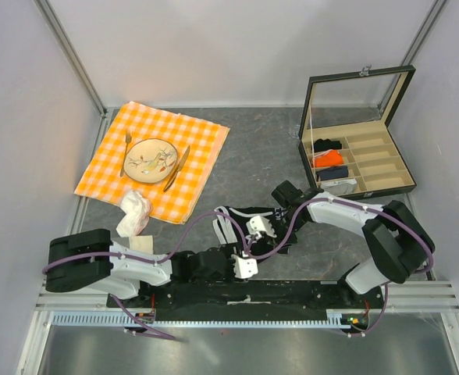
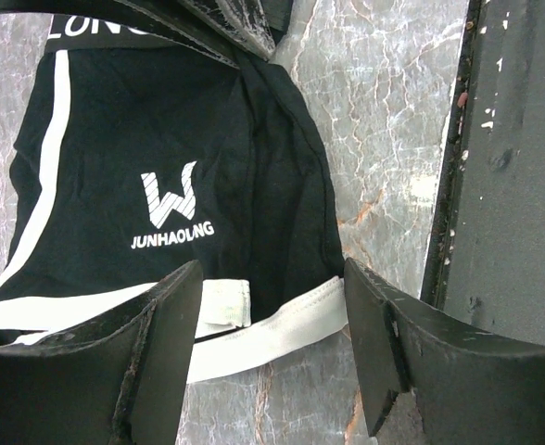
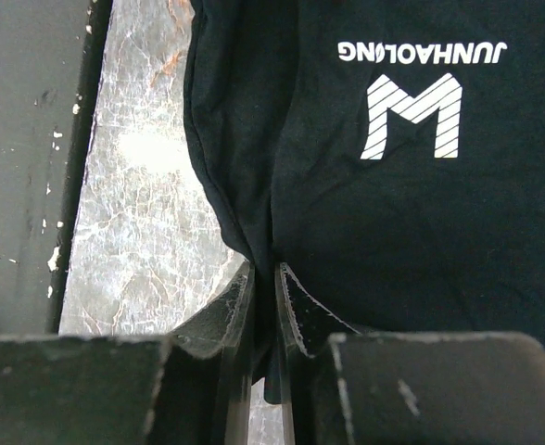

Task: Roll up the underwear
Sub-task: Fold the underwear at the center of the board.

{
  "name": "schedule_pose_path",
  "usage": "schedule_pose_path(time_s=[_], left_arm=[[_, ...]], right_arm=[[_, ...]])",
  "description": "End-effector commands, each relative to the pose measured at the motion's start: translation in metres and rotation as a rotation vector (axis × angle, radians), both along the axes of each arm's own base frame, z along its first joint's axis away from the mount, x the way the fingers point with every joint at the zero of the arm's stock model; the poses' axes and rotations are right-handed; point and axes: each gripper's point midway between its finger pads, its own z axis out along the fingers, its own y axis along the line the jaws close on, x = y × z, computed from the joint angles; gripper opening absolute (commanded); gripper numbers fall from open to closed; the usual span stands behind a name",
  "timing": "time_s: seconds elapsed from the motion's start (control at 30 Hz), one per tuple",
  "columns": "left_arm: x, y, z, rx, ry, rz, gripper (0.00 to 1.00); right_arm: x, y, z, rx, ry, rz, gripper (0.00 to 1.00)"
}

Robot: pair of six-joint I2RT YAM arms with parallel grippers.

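Note:
The underwear is black with white trim, a black waistband and a white "JUNHAOLONG" logo. It lies on the grey marble table between my arms, near the front rail. My left gripper is open, its fingers either side of the near white trim, low over the table. My right gripper is shut on a fold of the black fabric at the garment's edge. In the top view the left gripper and the right gripper sit close together over the garment.
An open organiser box stands at the back right with black, orange and dark rolls. An orange checked cloth with plate, fork and knife lies back left. A white crumpled cloth lies beside it. The black base rail runs close by.

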Motion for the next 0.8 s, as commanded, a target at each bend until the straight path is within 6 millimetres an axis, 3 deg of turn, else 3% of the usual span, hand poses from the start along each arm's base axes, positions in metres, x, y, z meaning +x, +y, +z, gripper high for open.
schedule_pose_path(time_s=[0.0, 0.27, 0.4, 0.63, 0.77], left_arm=[[-0.005, -0.023, 0.021, -0.069, -0.025, -0.070, 0.69], [-0.017, -0.022, 0.026, -0.092, 0.025, -0.106, 0.69], [-0.016, -0.020, 0.014, -0.058, 0.039, -0.093, 0.69], [0.002, -0.021, -0.003, 0.013, -0.023, -0.028, 0.70], [0.013, -0.020, -0.002, 0.009, -0.067, 0.017, 0.71]], right_arm=[[-0.003, 0.009, 0.013, 0.046, 0.073, -0.015, 0.19], [-0.003, 0.008, 0.012, 0.041, 0.118, -0.029, 0.19], [-0.002, 0.007, 0.013, 0.043, 0.132, -0.036, 0.19], [-0.003, 0.004, 0.016, 0.051, 0.156, -0.044, 0.18], [-0.003, 0.002, 0.016, 0.052, 0.159, -0.042, 0.18]])
